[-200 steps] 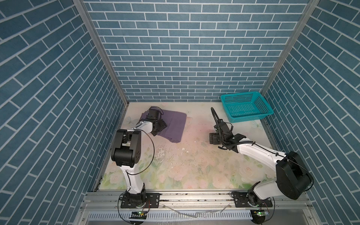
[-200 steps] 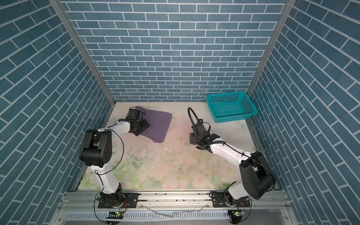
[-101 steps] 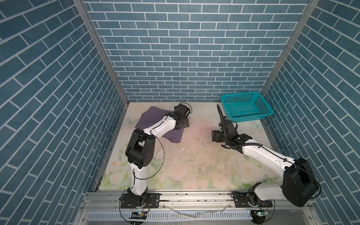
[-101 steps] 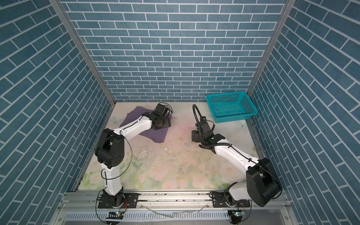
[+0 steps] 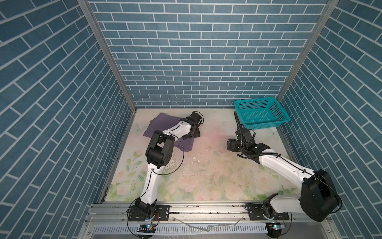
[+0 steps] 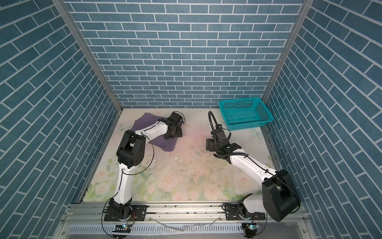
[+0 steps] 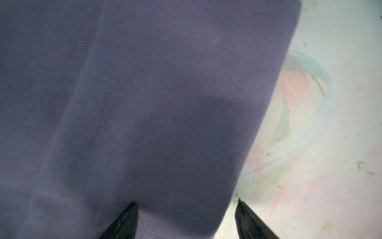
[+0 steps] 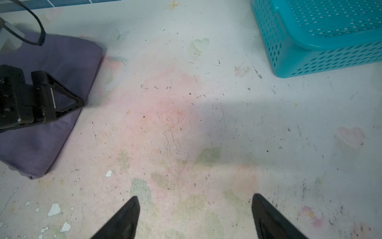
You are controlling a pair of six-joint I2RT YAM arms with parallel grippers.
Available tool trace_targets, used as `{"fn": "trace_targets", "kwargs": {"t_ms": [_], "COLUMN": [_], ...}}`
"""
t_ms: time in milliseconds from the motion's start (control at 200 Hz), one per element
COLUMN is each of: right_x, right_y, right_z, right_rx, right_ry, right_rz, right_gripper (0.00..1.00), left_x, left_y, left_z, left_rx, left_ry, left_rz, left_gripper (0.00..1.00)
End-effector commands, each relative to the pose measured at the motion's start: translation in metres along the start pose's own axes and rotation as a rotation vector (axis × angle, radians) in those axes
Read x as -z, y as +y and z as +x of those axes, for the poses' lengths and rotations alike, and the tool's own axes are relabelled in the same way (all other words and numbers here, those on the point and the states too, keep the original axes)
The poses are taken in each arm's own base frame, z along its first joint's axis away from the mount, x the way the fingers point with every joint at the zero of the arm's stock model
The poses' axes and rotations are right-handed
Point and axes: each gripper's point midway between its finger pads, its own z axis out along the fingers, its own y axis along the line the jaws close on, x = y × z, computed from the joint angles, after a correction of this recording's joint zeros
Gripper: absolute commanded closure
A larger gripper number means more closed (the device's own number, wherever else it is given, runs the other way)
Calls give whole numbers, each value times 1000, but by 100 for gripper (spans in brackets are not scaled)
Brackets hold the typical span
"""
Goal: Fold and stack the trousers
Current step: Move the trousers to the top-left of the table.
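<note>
Over the folded trousers' [image 5: 162, 124] edge, left fingers [image 7: 124, 224] spread; right fingers [image 8: 122, 220] spread above table [image 5: 206, 165] nr basket [image 5: 268, 124].

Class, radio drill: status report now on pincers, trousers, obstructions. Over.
Left pincer open, over trousers edge. Right pincer open, empty, above bare table. Trousers folded, flat, far left. Basket empty, far right; nothing blocking.

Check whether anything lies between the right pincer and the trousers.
Nothing visible does. Only scuffed table lies between the open right pincer and the folded trousers. The left pincer sits open over the trousers' edge on that side, and the basket stands off to the other side.
</note>
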Motion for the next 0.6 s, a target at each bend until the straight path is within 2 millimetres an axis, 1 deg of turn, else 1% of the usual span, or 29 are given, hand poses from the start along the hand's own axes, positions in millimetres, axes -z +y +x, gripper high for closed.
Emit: {"fn": "trace_targets", "kwargs": {"t_ms": [0, 70, 130, 190, 245, 330, 420, 475, 595], "right_x": [-10, -13, -16, -19, -22, -28, -33, -36, -42], "right_y": [-5, -6, -8, -8, -8, -8, -7, -7, -9], "right_z": [11, 12, 11, 11, 11, 12, 12, 12, 12], "right_rx": [22, 17, 10, 5, 3, -2, -7, -9, -14], "right_ry": [39, 50, 54, 61, 68, 84, 96, 102, 116], "right_rz": [7, 11, 14, 17, 18, 20, 22, 25, 29], "right_gripper": [15, 15, 15, 15, 15, 15, 15, 15, 16], "left_x": [-28, -32, -35, -39, -44, -52, -59, -65, -75], "left_y": [57, 75, 86, 94, 97, 95, 85, 77, 69], "left_z": [5, -2, -11, -19, -26, -36, -44, -45, -49], "left_rx": [88, 133, 163, 188, 209, 229, 238, 251, 285], "left_ry": [80, 80, 72, 67, 67, 73, 71, 81, 81], "left_rz": [-116, -119, -113, -99, -78, -41, 2, 31, 66], "left_gripper": [24, 24, 24, 24, 24, 24, 24, 24, 24]}}
